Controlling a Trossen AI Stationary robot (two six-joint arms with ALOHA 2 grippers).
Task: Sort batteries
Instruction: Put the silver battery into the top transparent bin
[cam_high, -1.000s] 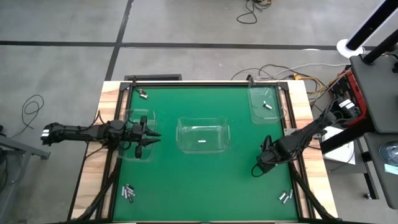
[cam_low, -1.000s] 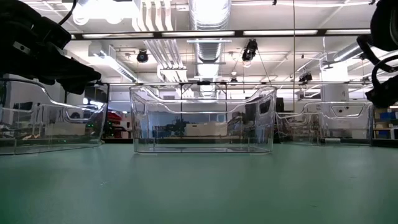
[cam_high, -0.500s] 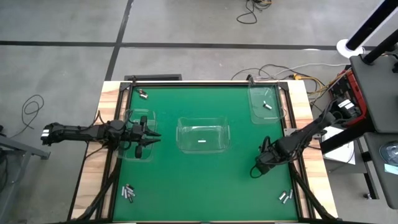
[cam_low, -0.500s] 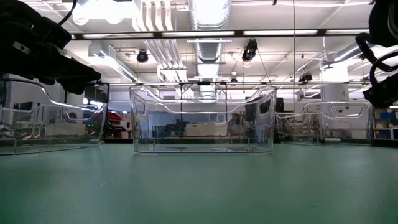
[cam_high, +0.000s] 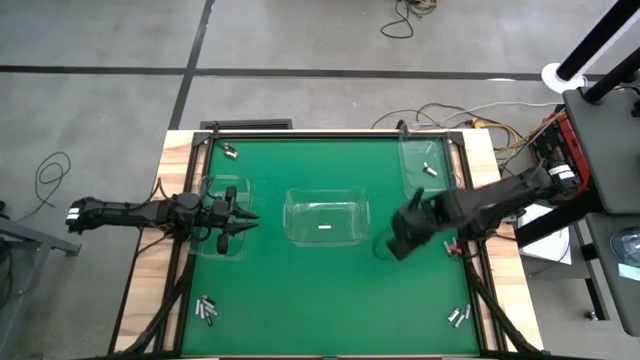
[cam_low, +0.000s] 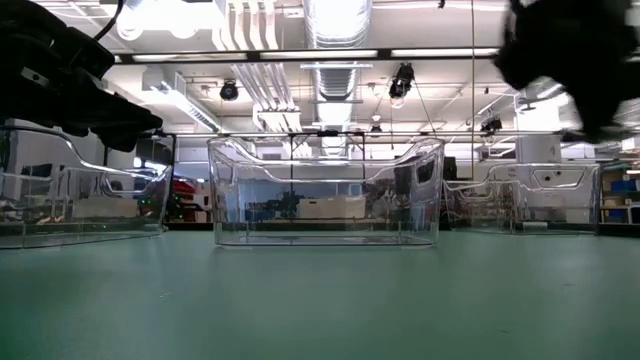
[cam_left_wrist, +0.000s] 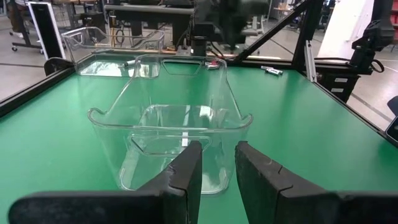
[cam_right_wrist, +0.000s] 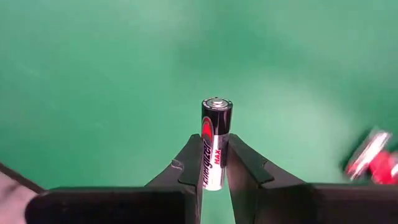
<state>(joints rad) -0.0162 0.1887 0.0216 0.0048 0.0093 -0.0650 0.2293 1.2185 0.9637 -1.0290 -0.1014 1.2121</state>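
Since a second ago my right pincer (cam_high: 392, 246) has swung from the bench's right edge toward the middle, clamped on a battery (cam_right_wrist: 214, 142): black and silver, red-lettered, standing upright between my fingers (cam_right_wrist: 189, 163). My left pincer (cam_left_wrist: 214, 177) waits over the left bin (cam_high: 222, 232), fingers slightly apart. Green mat (cam_high: 300, 300) covers the bench; a lit workshop shows beyond. One battery lies in the middle bin (cam_high: 327, 218), one in the far right bin (cam_high: 428, 165). Loose batteries (cam_high: 207, 310) lie near the bench's corners.
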